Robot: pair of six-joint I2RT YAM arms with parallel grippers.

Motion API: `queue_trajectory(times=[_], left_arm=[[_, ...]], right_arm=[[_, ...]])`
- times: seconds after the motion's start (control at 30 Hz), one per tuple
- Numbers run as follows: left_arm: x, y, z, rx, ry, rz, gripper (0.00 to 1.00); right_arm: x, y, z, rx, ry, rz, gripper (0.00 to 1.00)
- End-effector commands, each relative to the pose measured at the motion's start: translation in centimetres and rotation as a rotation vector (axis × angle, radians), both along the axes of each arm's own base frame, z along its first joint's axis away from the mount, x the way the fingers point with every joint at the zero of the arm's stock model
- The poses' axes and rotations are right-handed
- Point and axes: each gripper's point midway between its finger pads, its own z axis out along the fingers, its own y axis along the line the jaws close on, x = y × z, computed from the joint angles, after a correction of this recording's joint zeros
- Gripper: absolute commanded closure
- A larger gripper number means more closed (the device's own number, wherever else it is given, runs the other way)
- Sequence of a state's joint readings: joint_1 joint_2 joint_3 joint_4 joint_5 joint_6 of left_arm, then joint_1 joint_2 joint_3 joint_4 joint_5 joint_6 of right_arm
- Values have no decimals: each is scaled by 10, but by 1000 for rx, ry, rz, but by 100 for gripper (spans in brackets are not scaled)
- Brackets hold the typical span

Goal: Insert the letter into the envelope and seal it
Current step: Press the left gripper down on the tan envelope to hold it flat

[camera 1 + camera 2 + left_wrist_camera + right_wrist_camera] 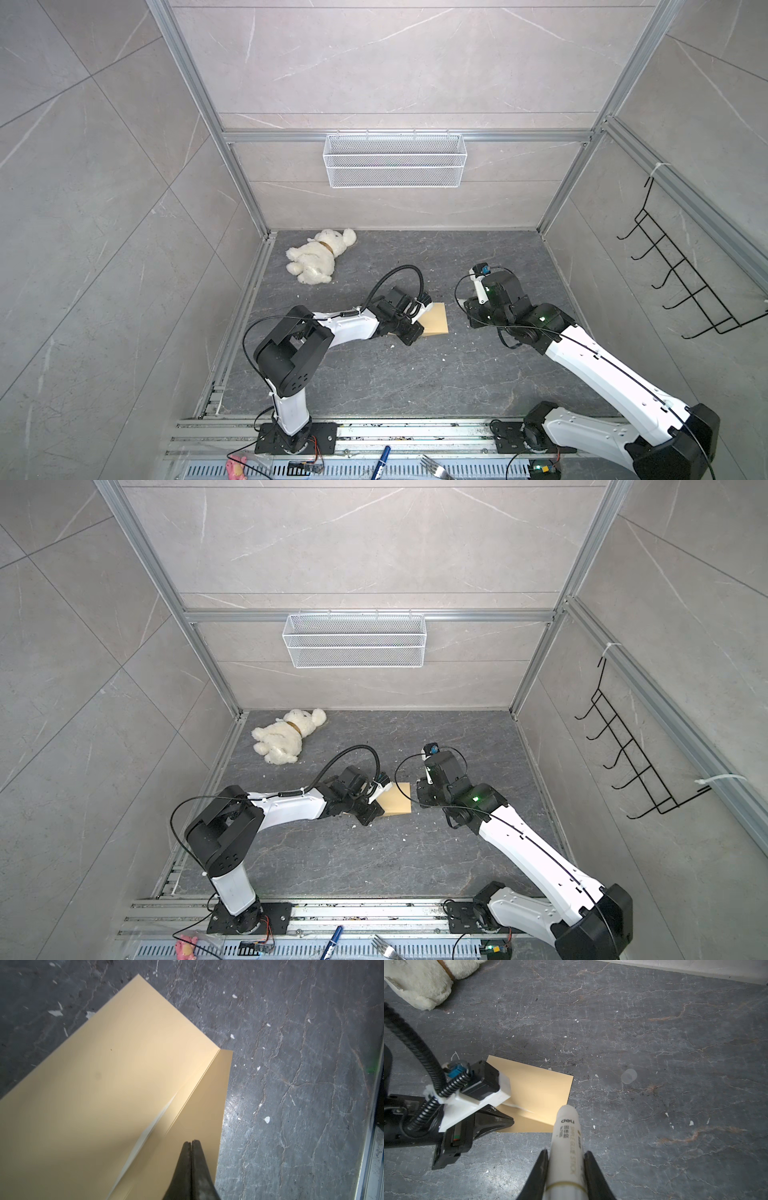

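Our left fingers [185,1159] are pressed together over the envelope [104,1084]; beside it, our right fingers [593,1167] clamp a glue stick [568,1140].

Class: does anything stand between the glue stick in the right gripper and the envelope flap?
Nothing visible: the glue stick points at the edge of the envelope. The shut left gripper sits over the flap farther along.

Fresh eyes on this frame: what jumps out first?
The right gripper is clamped on a white glue stick, which points toward the yellow-tan envelope in the middle of the dark table. The left gripper, shut, is over the envelope's flap end. A white teddy bear lies at the back left, apart from both arms.
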State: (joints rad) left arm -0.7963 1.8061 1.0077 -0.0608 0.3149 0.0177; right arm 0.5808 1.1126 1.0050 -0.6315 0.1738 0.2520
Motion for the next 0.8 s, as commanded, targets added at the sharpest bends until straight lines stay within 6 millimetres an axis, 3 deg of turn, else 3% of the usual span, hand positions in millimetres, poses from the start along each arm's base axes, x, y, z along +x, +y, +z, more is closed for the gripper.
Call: queue_trajectory(times=[0.0, 0.5, 0.63, 0.77], left_arm=[[-11, 1, -9, 23, 38, -3, 100], [-25, -15, -27, 31, 94, 22, 100], [-22, -21, -26, 12, 105, 53, 100], [-12, -32, -12, -57, 100, 95, 100]], right_arm=[[2, 2, 1, 28, 0, -9, 100], [2, 3, 0, 29, 7, -6, 100], [2, 4, -1, 27, 10, 1, 100], [0, 6, 0, 32, 12, 14, 100]])
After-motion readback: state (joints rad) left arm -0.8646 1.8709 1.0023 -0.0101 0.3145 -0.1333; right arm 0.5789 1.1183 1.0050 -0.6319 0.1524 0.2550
